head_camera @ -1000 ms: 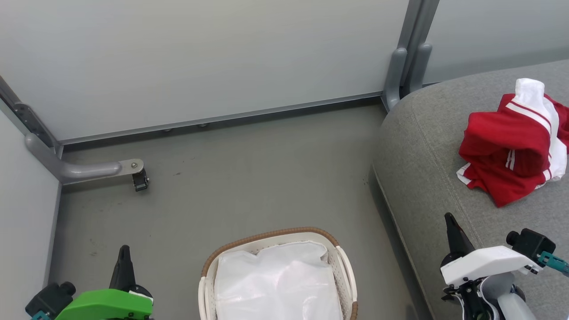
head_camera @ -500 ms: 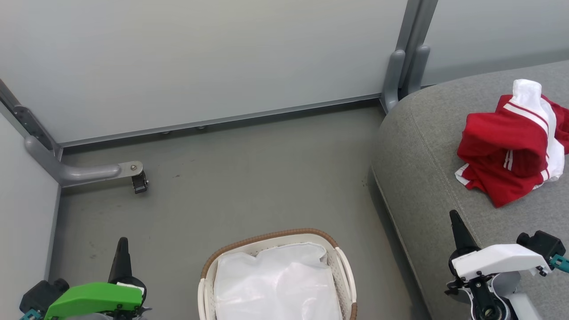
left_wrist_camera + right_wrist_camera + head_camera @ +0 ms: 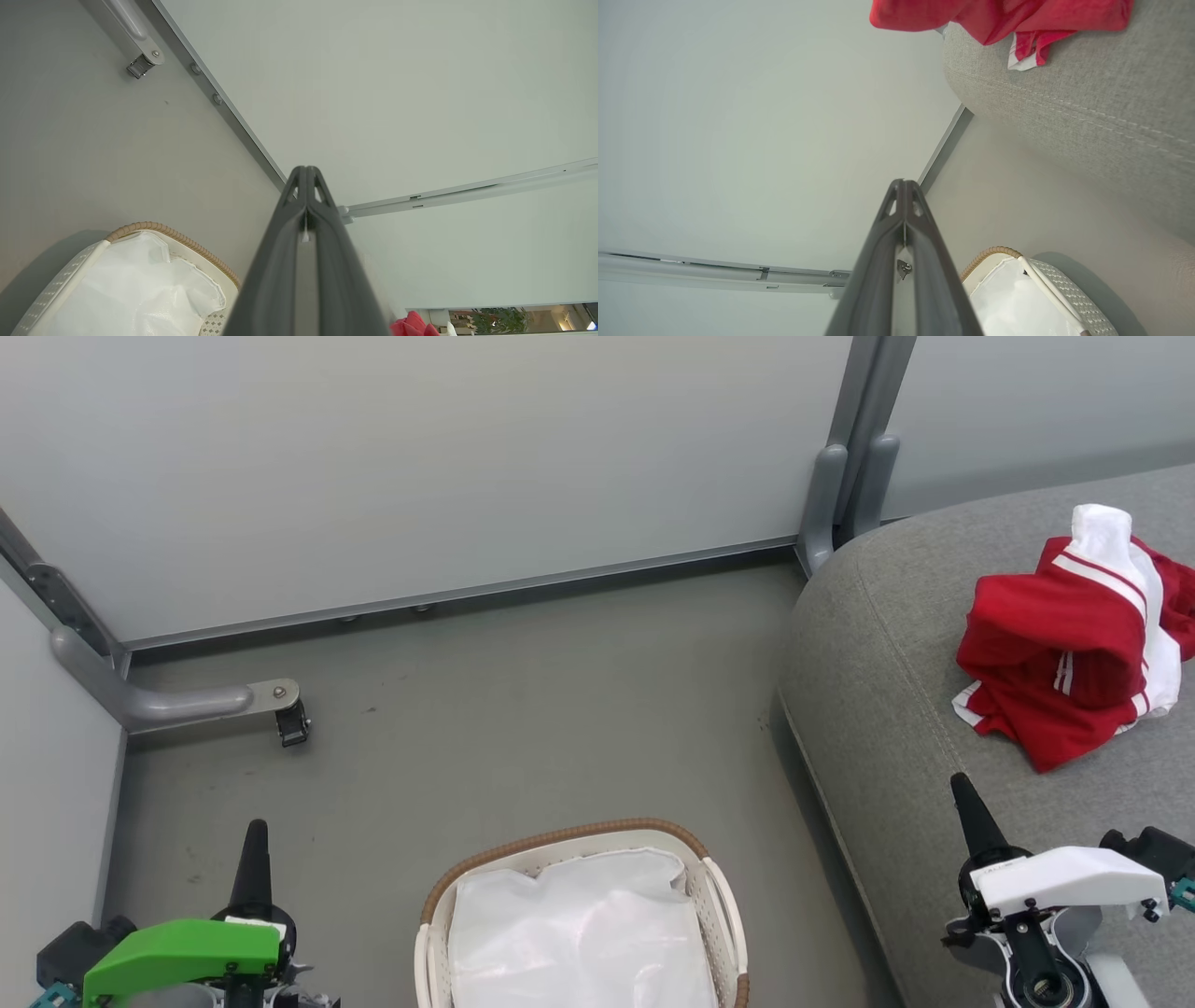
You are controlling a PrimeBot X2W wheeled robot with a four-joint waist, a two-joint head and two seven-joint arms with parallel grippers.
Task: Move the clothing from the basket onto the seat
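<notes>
The red clothing (image 3: 1064, 663) with white stripes lies bunched on the grey seat (image 3: 896, 644) at the right; its edge (image 3: 999, 18) also hangs at the top of the right wrist view. On the floor at bottom centre stands the basket (image 3: 579, 840), holding just its white cloth liner (image 3: 579, 933). My left gripper (image 3: 254, 835) is shut and empty, left of the basket. My right gripper (image 3: 963, 793) is shut and empty, over the seat's front edge, below the clothing. Both pairs of fingers (image 3: 306, 210) (image 3: 903, 219) press together.
Grey partition walls stand behind, with a post (image 3: 854, 457) by the seat's corner. A grey bracket with a small castor (image 3: 289, 719) juts over the floor at the left. Bare grey floor (image 3: 523, 709) spreads between wall, basket and seat.
Both grippers have edged slightly up in the head view, the right one also sliding rightward. The scene has shifted slightly left, so the camera moved. Clothing and basket lie as before.
</notes>
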